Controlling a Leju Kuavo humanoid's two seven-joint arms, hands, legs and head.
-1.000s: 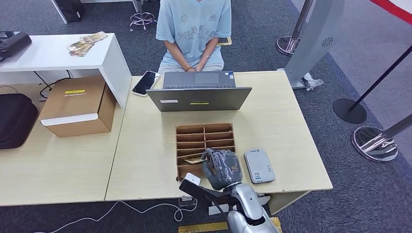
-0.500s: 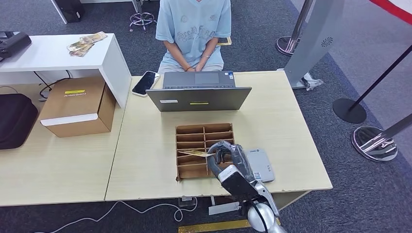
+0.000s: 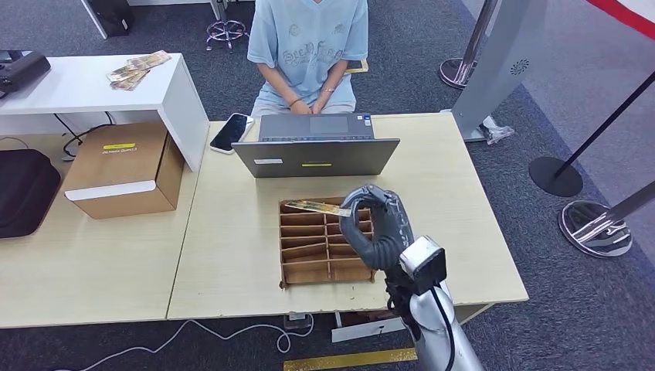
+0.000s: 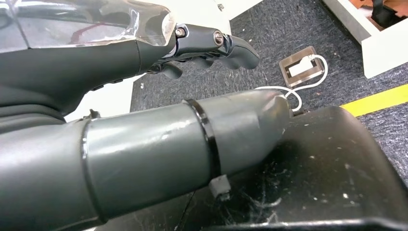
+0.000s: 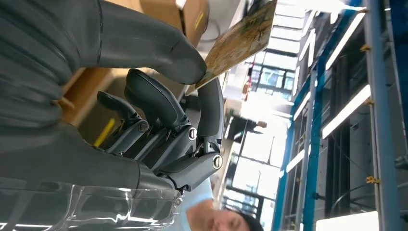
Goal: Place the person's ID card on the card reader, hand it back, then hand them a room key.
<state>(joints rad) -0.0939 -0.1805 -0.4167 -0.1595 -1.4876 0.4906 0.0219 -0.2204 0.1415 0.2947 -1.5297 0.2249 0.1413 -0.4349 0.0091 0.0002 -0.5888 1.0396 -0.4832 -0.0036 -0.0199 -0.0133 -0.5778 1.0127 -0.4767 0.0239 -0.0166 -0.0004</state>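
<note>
Dark grey right hand; yellowish patterned room key; brown cardboard divider tray; pale wood desk; grey laptop; light blue shirt.

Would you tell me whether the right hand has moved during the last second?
Yes. The right hand, pinching the card, moved from the wooden organizer's near end toward the laptop.

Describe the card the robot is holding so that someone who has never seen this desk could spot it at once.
Start at the light wooden desk and find the brown cardboard tray of compartments just in front of the open grey laptop, on the robot's side. Above the tray's far edge, the dark grey right hand pinches a thin, flat, yellowish patterned card in its fingers. It is the one card held in the air.
</note>
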